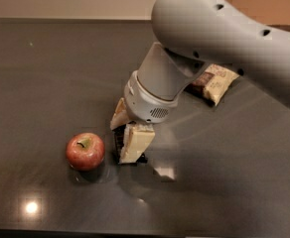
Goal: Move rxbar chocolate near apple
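On a dark table [45, 73], a red apple [85, 151] with a yellowish patch round its stem sits alone at the left. Just to the right of the apple, the robot's gripper [124, 141] hangs low over the tabletop, its two pale fingers [135, 144] starting to open around the rxbar chocolate [116, 144]. The black bar stands on edge between them, its lower end at or just above the surface. It is near the apple but not touching it. The thick grey arm [209, 29] rises from the gripper and sweeps off to the right of the apple, over much of the table's far side. Well to the right of the apple and farther back, a brown-and-cream snack bag [218, 82] lies partly under the arm.

The bar looks close enough to the apple that the job seems nearly done, and the risk now lies in the release. A bar let go while on edge could tip towards the apple and knock it, and a round apple rolls easily on a smooth top. A further nudge towards the apple could bring the outer finger against the fruit.

No bowl, tray or box appears anywhere. The snack bag is the only thing that holds anything, and it is sealed, so its contents stay unseen.
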You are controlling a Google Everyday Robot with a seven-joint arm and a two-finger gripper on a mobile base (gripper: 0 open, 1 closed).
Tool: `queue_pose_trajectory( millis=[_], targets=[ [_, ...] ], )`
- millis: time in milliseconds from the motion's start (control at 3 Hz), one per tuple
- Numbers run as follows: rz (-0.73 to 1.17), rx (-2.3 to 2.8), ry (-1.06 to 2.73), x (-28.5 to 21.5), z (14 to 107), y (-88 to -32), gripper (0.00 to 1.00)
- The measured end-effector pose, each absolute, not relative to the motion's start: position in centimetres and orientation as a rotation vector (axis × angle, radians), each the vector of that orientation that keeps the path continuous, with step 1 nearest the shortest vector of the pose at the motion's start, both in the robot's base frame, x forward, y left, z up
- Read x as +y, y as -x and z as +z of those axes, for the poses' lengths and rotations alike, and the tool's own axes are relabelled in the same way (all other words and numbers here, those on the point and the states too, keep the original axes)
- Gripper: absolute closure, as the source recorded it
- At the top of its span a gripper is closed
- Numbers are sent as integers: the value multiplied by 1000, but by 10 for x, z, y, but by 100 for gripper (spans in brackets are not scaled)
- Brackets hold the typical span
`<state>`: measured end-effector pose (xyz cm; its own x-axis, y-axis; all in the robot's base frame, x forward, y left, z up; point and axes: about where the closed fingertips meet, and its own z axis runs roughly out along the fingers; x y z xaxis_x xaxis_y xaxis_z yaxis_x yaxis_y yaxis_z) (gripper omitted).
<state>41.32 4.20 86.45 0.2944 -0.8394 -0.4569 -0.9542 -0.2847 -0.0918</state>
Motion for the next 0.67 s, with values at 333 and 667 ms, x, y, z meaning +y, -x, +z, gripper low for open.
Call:
queue_pose_trajectory(
  millis=[333, 667],
  targets=[
    [452, 1644, 2199, 48, 861, -424, 59],
    [449, 1642, 2201, 49, 862, -423, 35]
  ],
)
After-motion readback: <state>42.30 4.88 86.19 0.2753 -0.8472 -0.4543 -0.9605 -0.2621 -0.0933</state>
